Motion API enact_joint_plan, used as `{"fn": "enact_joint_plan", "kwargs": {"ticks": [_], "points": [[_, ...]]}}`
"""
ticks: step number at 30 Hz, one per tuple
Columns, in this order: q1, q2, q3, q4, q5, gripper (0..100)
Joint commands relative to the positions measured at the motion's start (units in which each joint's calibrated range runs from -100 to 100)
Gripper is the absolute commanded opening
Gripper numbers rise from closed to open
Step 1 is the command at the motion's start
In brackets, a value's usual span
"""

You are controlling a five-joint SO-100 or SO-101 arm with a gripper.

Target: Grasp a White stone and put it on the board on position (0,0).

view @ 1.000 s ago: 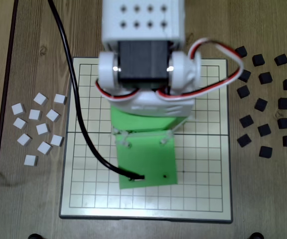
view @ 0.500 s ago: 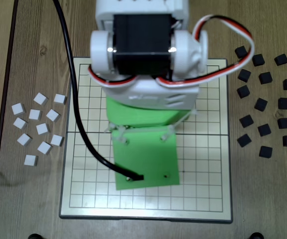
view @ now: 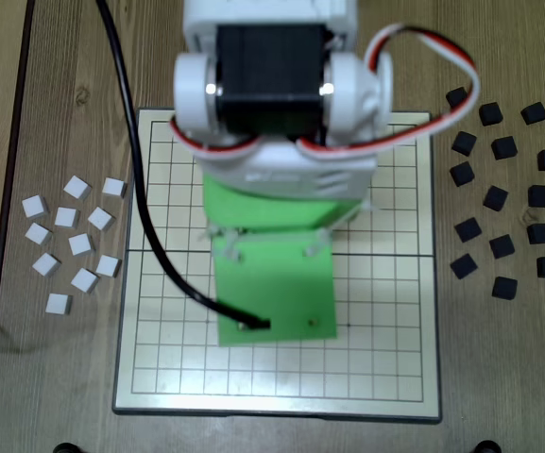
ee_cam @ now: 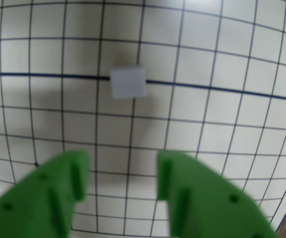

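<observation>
In the wrist view a White stone [ee_cam: 128, 82] lies flat on the board [ee_cam: 232, 49]. It sits on a grid crossing along the dark middle line [ee_cam: 43, 75] and covers that crossing. My gripper [ee_cam: 123, 166] is open and holds nothing. Its green fingers [ee_cam: 76, 171] are at the bottom of the view, clear of the stone with about two cells of bare grid between. In the fixed view the arm and its green wrist plate [view: 274, 293] cover the middle of the board [view: 385, 359], so the stone and the gripper are hidden there.
Several loose white stones [view: 74, 241] lie on the wooden table left of the board. Several black blocks [view: 503, 203] lie to its right. A black cable [view: 149, 217] runs from the top left across the board to the wrist plate.
The arm's white and black upper body has swung up the picture and now looms larger over the board's top. The green wrist plate has shifted slightly left. The loose stones have not moved.
</observation>
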Motion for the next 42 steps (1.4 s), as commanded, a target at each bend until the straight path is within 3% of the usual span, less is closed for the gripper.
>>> {"fn": "enact_joint_plan", "kwargs": {"ticks": [1, 20, 42], "points": [[-1.18, -14.17, 8.64, -2.93, -0.78, 11], [-1.09, -68.69, 68.06, -7.72, -4.3, 7], [2.19, -95.99, 101.11, -13.51, -2.49, 6]]}}
